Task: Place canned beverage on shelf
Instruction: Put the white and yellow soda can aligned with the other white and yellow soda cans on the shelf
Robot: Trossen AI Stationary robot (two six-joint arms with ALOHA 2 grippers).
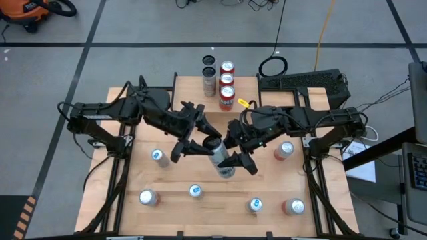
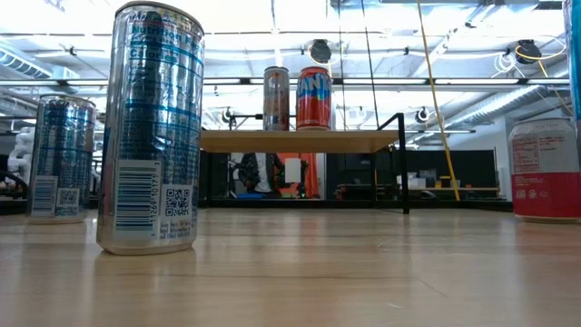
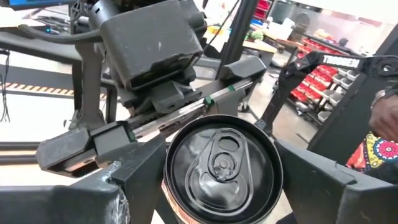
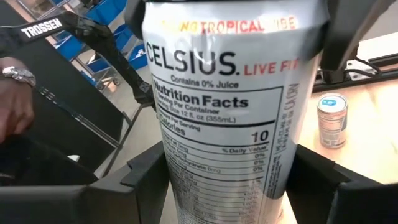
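A silver Celsius can (image 1: 221, 159) with a black top hangs tilted high over the table's middle, top toward the left arm. My left gripper (image 1: 202, 139) comes from the left and is shut on its top end. My right gripper (image 1: 235, 156) comes from the right and is shut on its body. The shelf (image 1: 193, 90) stands at the table's far middle. In the low view, the shelf's board (image 2: 300, 140) carries two upright cans (image 2: 314, 97). From above, several cans (image 1: 227, 83) show on the shelf. My left gripper pinches the can's top end (image 3: 171, 186) between its two fingers (image 3: 134, 180), one on each side just below the black lid's rim. The fingers come nearly level from the table's left, along the can, whose top faces the wrist. The can is lifted clear. My right gripper pinches the can's labelled body (image 4: 186, 186), in its lower half, between its two fingers (image 4: 146, 171). They reach in from the table's right, slanting slightly down and lying across the can. The can is tilted and clear of the table.
Several cans stand upright on the tabletop: (image 1: 158, 156), (image 1: 195, 191), (image 1: 147, 197), (image 1: 254, 205), (image 1: 293, 207), and a red one (image 1: 283, 150) under the right arm. In the low view a tall can (image 2: 150, 127) stands close. A person's hand (image 4: 15, 93) shows beyond the table.
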